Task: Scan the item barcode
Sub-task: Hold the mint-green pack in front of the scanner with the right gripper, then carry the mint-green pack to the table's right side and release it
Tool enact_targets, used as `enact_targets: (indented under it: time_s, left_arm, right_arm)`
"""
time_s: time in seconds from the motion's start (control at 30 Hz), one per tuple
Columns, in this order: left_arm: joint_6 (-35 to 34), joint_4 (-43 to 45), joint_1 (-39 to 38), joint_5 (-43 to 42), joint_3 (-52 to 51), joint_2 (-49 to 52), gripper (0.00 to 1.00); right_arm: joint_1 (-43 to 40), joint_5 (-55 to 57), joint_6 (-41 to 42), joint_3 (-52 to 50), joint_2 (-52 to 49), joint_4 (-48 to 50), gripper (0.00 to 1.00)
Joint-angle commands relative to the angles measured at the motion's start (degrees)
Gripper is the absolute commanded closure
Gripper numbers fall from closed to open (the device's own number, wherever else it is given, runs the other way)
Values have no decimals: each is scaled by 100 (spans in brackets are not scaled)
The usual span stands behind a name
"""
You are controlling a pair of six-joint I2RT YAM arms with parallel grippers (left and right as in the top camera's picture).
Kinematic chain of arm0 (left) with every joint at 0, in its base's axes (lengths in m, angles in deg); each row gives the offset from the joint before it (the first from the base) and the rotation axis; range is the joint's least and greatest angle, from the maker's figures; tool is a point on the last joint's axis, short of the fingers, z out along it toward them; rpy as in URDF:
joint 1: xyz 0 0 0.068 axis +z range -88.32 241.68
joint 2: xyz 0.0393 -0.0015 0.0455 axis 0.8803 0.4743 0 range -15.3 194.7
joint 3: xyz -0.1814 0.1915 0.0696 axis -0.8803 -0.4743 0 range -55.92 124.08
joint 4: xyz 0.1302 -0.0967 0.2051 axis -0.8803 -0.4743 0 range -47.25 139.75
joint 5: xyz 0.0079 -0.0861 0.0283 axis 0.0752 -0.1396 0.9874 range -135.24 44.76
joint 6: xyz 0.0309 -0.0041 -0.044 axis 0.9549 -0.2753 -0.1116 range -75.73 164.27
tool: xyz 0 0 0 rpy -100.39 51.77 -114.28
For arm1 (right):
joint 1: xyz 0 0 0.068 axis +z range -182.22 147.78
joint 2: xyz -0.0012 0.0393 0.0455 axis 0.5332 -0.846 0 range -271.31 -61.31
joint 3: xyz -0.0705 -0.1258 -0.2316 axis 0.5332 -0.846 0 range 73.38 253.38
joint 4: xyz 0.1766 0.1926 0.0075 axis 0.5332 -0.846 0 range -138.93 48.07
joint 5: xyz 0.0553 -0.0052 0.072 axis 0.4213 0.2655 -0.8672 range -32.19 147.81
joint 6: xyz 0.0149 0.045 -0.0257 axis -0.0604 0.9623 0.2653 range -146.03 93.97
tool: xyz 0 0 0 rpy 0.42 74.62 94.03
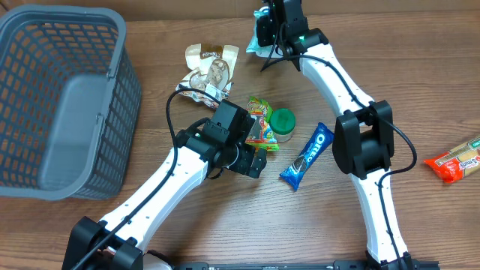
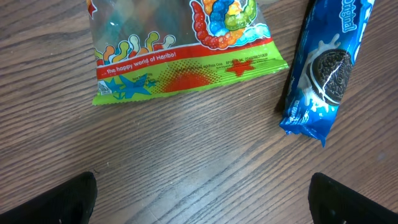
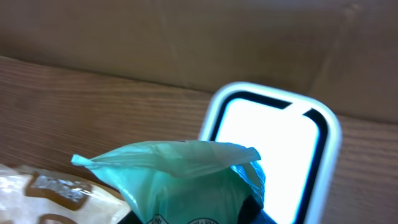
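Note:
My right gripper (image 1: 264,34) is at the far edge of the table, shut on a pale green packet (image 3: 180,180). The packet's crimped top edge stands just in front of the scanner (image 3: 273,149), a white-framed window that glows bright. From overhead only a sliver of the green packet (image 1: 255,48) shows beside the wrist. My left gripper (image 2: 202,202) hangs open over bare wood, its dark fingertips (image 2: 65,202) far apart with nothing between them. It hovers near the table's middle, just short of a Haribo bag (image 2: 180,56) and an Oreo pack (image 2: 323,68).
A grey basket (image 1: 60,97) fills the left side. Brown snack packets (image 1: 210,67) lie at the back centre. A green-lidded tub (image 1: 283,124) stands beside the Haribo bag (image 1: 259,124), with the Oreo pack (image 1: 307,156) to its right. A red packet (image 1: 454,161) lies far right.

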Motion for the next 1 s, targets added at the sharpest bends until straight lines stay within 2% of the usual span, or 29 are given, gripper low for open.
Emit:
enact_targets:
  time_s: [0.0,0.3,0.5,0.7,0.87,0.97]
  left_arm:
    - [66,4,-42,-74,129,-2,0]
    - [72,39,-42,-46,129,-2,0]
    - [116,52,-42,-26,129,-2,0]
    - [223,44,-42,-31,129,-2,0]
    - [247,44,-42,-31,129,-2,0]
    - [247,44,-42,-33,129,-2,0]
  right_arm:
    - [-59,337,-50,363,70,-267,96]
    - [-59,942,-313,1488,479,-1587,96]
    - [-216,1895,214,1652,1145,-2133,96]
    - [-1040,2251,868,1652,1534,-3053,96]
    - [-2070,2247,1799,1652,1714,-3926,96]
    - [-2684,2188,2011,1652,1764,-4356,96]
